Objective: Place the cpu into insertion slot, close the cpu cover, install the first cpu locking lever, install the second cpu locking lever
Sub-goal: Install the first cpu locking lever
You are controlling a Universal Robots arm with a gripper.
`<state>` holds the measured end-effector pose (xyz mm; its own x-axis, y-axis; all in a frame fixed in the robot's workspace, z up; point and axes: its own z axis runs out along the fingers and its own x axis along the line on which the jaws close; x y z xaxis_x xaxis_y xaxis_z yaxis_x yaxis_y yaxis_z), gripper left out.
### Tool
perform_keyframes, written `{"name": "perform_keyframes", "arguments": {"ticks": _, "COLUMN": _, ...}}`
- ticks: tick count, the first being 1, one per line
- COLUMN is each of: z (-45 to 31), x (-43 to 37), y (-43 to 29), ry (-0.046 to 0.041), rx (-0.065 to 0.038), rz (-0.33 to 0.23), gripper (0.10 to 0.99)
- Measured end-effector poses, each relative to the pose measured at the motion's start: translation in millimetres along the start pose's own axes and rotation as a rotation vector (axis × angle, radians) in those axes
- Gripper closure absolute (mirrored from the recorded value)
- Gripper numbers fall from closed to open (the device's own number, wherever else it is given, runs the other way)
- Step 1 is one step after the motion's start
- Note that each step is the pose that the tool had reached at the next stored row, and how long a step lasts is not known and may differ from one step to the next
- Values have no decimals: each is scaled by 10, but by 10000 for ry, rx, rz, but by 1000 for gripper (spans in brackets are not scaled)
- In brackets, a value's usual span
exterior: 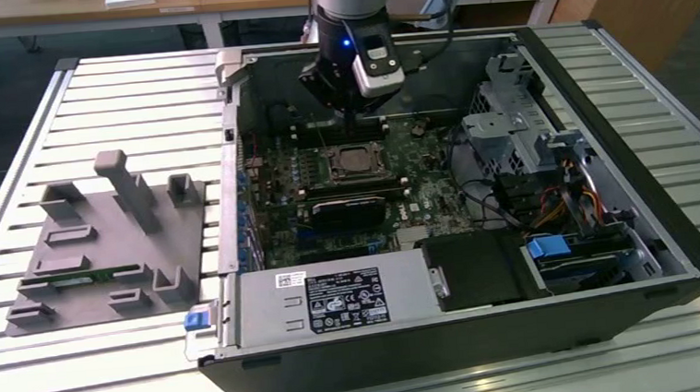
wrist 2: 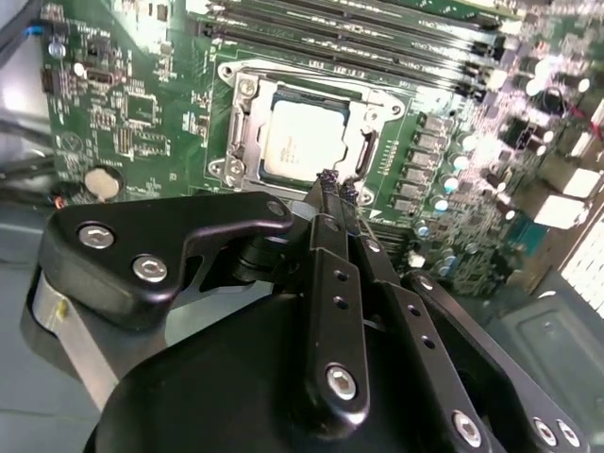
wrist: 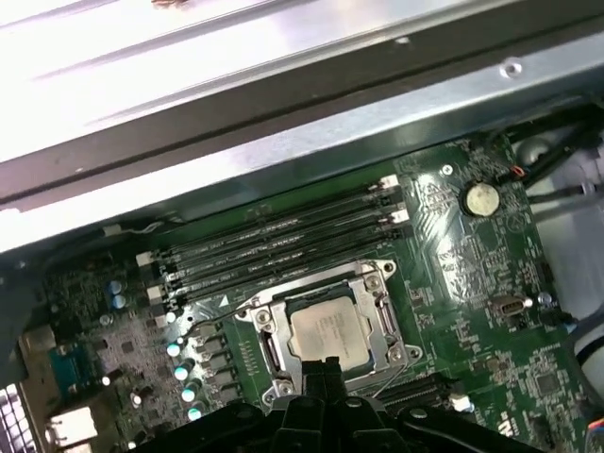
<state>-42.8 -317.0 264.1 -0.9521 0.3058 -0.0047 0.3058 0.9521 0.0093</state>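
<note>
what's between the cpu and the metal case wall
Long narrow black memory slots lie side by side between the cpu and the metal case wall, as the first wrist view shows.

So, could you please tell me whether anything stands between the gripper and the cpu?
Nothing visible does. The gripper hangs just off one edge of the insertion slot, where the cpu lies seated with its silver top bare. No cable or part crosses the gap between them.
</note>
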Motion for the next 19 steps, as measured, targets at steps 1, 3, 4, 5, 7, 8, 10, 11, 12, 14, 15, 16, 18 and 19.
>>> {"name": "perform_keyframes", "arguments": {"ticks": 1, "z": 0, "x": 1, "y": 0, "ry": 2, "rx": 0, "rz": -157, "gripper": 980}}
{"name": "perform_keyframes", "arguments": {"ticks": 3, "z": 2, "x": 2, "y": 0, "ry": 5, "rx": -2, "rz": -451, "gripper": 980}}
{"name": "perform_keyframes", "arguments": {"ticks": 4, "z": 2, "x": 2, "y": -1, "ry": 6, "rx": -3, "rz": -607, "gripper": 980}}
{"name": "perform_keyframes", "arguments": {"ticks": 5, "z": 3, "x": 3, "y": -1, "ry": 7, "rx": -3, "rz": -751, "gripper": 980}}
{"name": "perform_keyframes", "arguments": {"ticks": 7, "z": 4, "x": 5, "y": -2, "ry": 10, "rx": -5, "rz": -1046, "gripper": 980}}
{"name": "perform_keyframes", "arguments": {"ticks": 8, "z": 5, "x": 6, "y": -2, "ry": 11, "rx": -6, "rz": -1194, "gripper": 980}}
{"name": "perform_keyframes", "arguments": {"ticks": 10, "z": 6, "x": 8, "y": -3, "ry": 14, "rx": -6, "rz": -1490, "gripper": 980}}
{"name": "perform_keyframes", "arguments": {"ticks": 11, "z": 7, "x": 9, "y": -3, "ry": 15, "rx": -7, "rz": -1631, "gripper": 980}}
{"name": "perform_keyframes", "arguments": {"ticks": 12, "z": 8, "x": 10, "y": -3, "ry": 16, "rx": -8, "rz": -1778, "gripper": 980}}
{"name": "perform_keyframes", "arguments": {"ticks": 14, "z": 9, "x": 11, "y": -4, "ry": 19, "rx": -10, "rz": -2063, "gripper": 980}}
{"name": "perform_keyframes", "arguments": {"ticks": 15, "z": 9, "x": 12, "y": -4, "ry": 20, "rx": -11, "rz": -2204, "gripper": 980}}
{"name": "perform_keyframes", "arguments": {"ticks": 16, "z": 9, "x": 12, "y": -4, "ry": 22, "rx": -11, "rz": -2355, "gripper": 980}}
{"name": "perform_keyframes", "arguments": {"ticks": 18, "z": 10, "x": 14, "y": -4, "ry": 25, "rx": -13, "rz": -2648, "gripper": 980}}
{"name": "perform_keyframes", "arguments": {"ticks": 19, "z": 11, "x": 14, "y": -5, "ry": 27, "rx": -13, "rz": -2796, "gripper": 980}}
